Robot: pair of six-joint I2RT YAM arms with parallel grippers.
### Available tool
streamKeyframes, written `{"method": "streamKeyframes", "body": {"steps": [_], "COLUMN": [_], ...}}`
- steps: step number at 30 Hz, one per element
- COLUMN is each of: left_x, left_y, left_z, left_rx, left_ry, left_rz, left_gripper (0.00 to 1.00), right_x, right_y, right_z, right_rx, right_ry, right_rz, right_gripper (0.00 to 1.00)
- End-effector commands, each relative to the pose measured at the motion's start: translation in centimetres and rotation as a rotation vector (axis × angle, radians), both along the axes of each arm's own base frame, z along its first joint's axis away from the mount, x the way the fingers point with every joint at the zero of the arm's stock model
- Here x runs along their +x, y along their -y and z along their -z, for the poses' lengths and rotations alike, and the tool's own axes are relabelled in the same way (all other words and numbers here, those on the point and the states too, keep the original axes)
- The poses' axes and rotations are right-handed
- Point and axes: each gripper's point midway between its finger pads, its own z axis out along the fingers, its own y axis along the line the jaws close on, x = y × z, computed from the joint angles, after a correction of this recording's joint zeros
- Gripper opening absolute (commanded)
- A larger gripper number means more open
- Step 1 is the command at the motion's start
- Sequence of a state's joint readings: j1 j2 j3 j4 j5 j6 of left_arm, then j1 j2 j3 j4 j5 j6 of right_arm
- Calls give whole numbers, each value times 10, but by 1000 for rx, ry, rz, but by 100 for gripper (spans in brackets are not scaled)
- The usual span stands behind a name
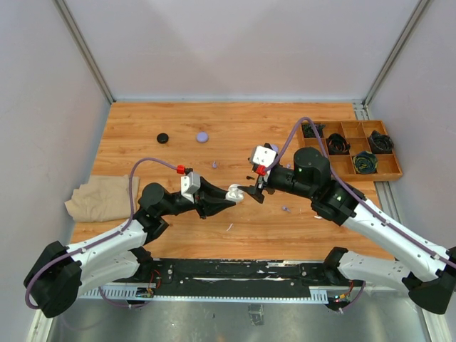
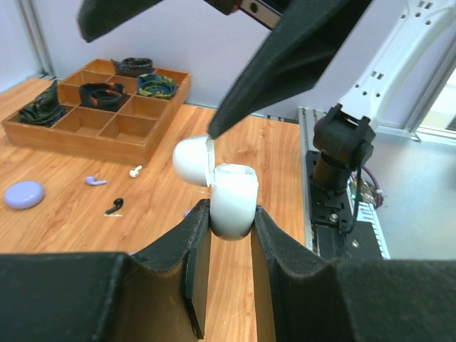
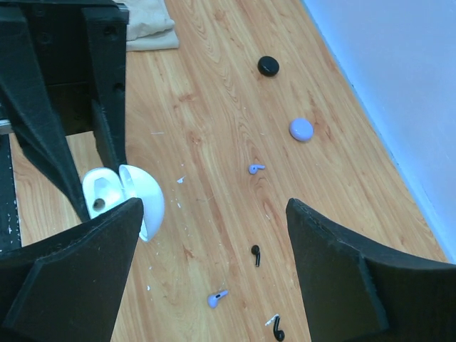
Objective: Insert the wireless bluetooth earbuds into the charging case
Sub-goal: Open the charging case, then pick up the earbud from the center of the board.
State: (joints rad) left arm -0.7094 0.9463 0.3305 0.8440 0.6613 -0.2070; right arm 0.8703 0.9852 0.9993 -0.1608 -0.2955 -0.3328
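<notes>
My left gripper [image 1: 226, 196] is shut on the open white charging case [image 1: 234, 192], held above the table; it also shows in the left wrist view [image 2: 231, 203] with its lid [image 2: 191, 161] swung left. My right gripper [image 1: 254, 191] is open and empty, its fingers right over the case [image 3: 107, 192]. Earbuds lie loose on the wood: a few lavender ones [image 3: 256, 169] [image 3: 217, 298], two black ones [image 3: 256, 254] [image 3: 277, 330], and a white one [image 2: 135, 170] near the tray.
A black round case [image 1: 163, 137] and a lavender round case [image 1: 202, 136] lie at the back of the table. A wooden tray [image 1: 377, 173] with coiled cables stands at the right. A folded beige cloth [image 1: 100, 198] lies at the left edge.
</notes>
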Motion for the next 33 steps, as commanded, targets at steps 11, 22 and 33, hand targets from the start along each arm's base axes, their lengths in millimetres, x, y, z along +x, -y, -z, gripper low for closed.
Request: {"method": "streamKeyframes", "body": {"steps": [11,22,33], "left_x": [6,17,18], "left_y": [-7,-24,-40], "left_z": [6,15,21], "left_rx": [-3,-30,-70], "left_ry": [70,168,242], "left_rz": [-65,-199,-281], "left_gripper": [0,0,0], "right_x": [-1,17,3], "right_y": [10,70,137], "right_z": [-11,65,147], "right_rx": [13,-190,-208], "right_ry": [-99,-437,-854], "right_rz": [87,462,902], "right_gripper": [88,89,89]}}
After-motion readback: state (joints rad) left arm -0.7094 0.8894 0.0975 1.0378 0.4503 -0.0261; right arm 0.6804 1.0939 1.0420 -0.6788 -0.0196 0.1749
